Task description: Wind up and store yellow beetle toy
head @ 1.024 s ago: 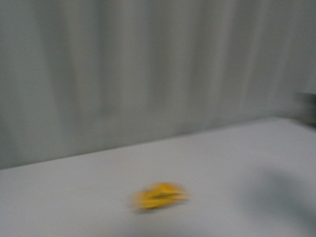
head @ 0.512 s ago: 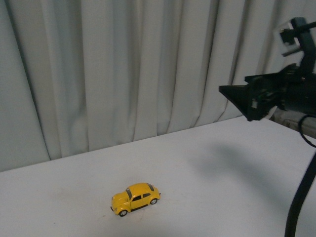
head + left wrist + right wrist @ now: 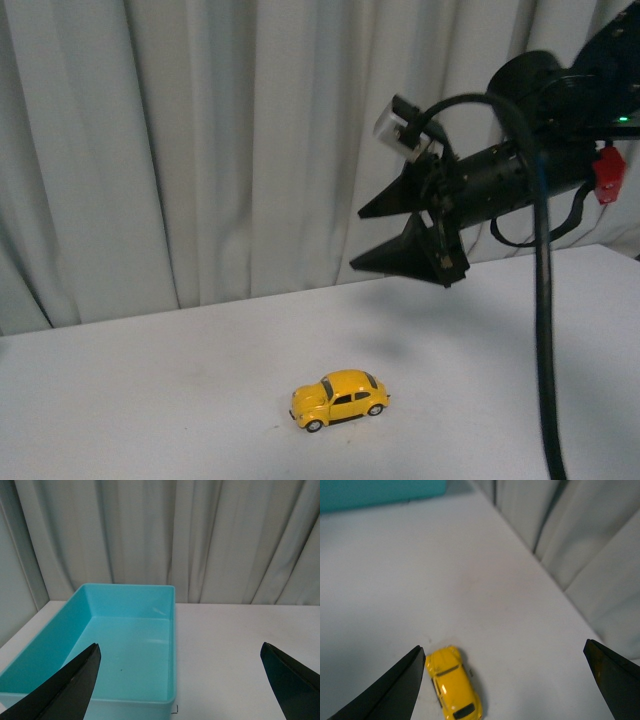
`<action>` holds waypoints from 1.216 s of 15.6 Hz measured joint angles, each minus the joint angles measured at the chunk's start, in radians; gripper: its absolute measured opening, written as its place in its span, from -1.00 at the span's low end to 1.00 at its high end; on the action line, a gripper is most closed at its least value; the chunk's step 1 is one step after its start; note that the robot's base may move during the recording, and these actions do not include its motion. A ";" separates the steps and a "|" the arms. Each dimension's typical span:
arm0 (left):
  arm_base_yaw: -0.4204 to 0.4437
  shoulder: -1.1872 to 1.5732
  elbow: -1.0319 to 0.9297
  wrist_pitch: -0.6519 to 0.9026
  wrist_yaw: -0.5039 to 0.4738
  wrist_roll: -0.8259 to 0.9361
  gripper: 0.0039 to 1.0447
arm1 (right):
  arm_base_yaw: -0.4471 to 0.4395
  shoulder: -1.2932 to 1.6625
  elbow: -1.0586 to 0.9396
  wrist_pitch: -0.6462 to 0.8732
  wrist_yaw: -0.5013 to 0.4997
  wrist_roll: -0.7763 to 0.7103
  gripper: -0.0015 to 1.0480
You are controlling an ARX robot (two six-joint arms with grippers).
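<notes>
The yellow beetle toy (image 3: 340,398) stands on its wheels on the white table (image 3: 150,410), near the front centre. My right gripper (image 3: 372,240) is open and hangs in the air above and to the right of the toy, not touching it. In the right wrist view the toy (image 3: 453,683) lies below, close to one finger (image 3: 390,692) of the open right gripper (image 3: 502,680). My left gripper (image 3: 180,680) is open and empty, over the near edge of a turquoise bin (image 3: 60,635). The left arm does not show in the front view.
The turquoise bin is open-topped and empty, at the table's end by the curtain (image 3: 200,535); its edge shows in the right wrist view (image 3: 380,492). A grey curtain (image 3: 200,150) hangs behind the table. A black cable (image 3: 543,300) hangs from the right arm.
The front view has shifted, so the toy now shows further right. My right arm has come much further into view, leftward and over the table, with its gripper above the toy.
</notes>
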 joint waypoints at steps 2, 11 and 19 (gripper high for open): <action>0.000 0.000 0.000 0.000 0.000 0.000 0.88 | 0.026 0.146 0.143 -0.370 0.145 -0.384 0.87; 0.000 0.000 0.000 0.000 0.000 0.000 0.88 | 0.098 0.405 0.404 -0.518 0.383 -0.697 0.87; 0.000 0.000 0.000 0.000 0.000 0.000 0.88 | 0.163 0.452 0.397 -0.513 0.446 -0.696 0.87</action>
